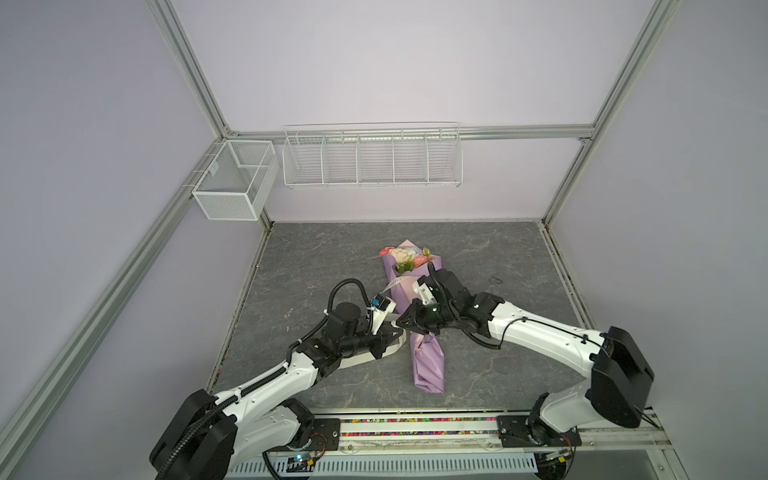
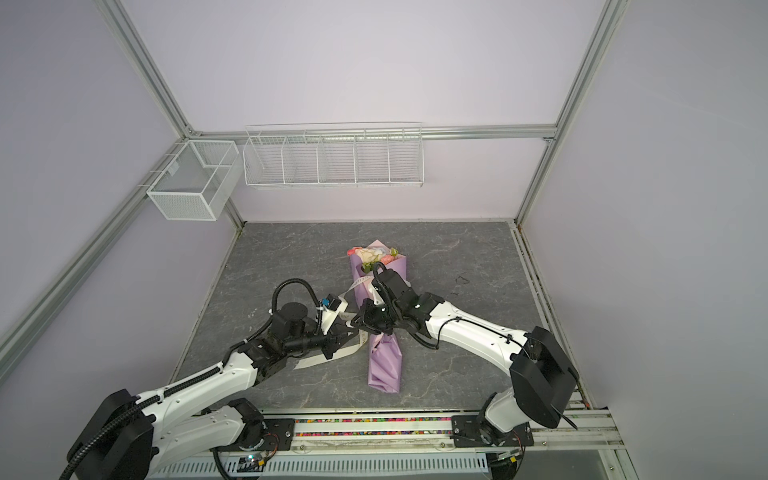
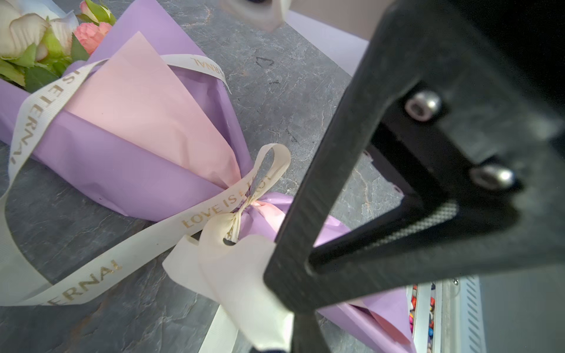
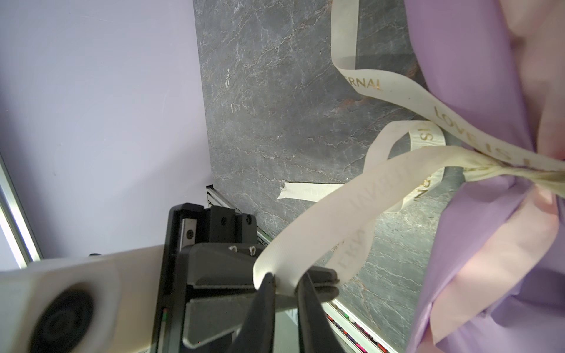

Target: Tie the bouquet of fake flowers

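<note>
The bouquet of fake flowers [image 1: 405, 258] lies on the desk [image 1: 311, 257] out in front of the wire rack [image 1: 372, 160]. Its rose heads point toward the rack, and it is rolled in lilac wrapping paper [image 1: 428, 361] whose tail points away from the rack. A cream ribbon [image 3: 91, 275] lettered in gold is tied round the paper's narrow waist, with the knot [image 3: 241, 211] farther from the rack than the heads. My left claw [image 4: 331, 287] is pressed together, pinching a loop of that ribbon just beside the knot. My right claw [image 4: 286, 279] meets it there, pinching the same loop with the ribbon caught between its tips. Loose ribbon lies on the desk beside the paper.
</note>
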`<state>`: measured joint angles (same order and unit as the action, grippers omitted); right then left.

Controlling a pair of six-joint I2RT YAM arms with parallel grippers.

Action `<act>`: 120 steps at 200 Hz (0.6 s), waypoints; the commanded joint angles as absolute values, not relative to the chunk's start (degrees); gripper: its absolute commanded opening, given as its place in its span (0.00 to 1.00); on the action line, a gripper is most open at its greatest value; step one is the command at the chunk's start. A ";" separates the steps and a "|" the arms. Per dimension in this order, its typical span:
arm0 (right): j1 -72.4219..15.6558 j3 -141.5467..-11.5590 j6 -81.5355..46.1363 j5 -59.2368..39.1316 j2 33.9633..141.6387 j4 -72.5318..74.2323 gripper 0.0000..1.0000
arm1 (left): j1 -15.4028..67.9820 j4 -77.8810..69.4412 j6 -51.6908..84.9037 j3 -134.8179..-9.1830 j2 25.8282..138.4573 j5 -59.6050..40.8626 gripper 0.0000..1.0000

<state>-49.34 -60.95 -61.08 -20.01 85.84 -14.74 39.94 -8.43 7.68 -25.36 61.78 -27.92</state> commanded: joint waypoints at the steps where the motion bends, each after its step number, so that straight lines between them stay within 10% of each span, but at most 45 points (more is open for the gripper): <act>1: -49.57 -60.30 -61.03 -19.70 86.23 -14.35 0.10 | 40.25 -7.94 7.65 -27.59 60.99 -27.63 0.08; 55: -48.87 -58.71 -57.22 -13.94 82.80 -18.44 0.07 | 40.25 -1.57 8.60 -28.94 57.86 -25.31 0.43; 120: -46.75 -55.44 -54.95 -14.49 80.61 -18.48 0.07 | 35.82 6.87 24.96 -28.34 50.59 -9.99 0.63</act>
<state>-47.27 -56.73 -56.34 -15.11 82.21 -17.67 39.27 2.55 15.46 -27.11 50.89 -16.45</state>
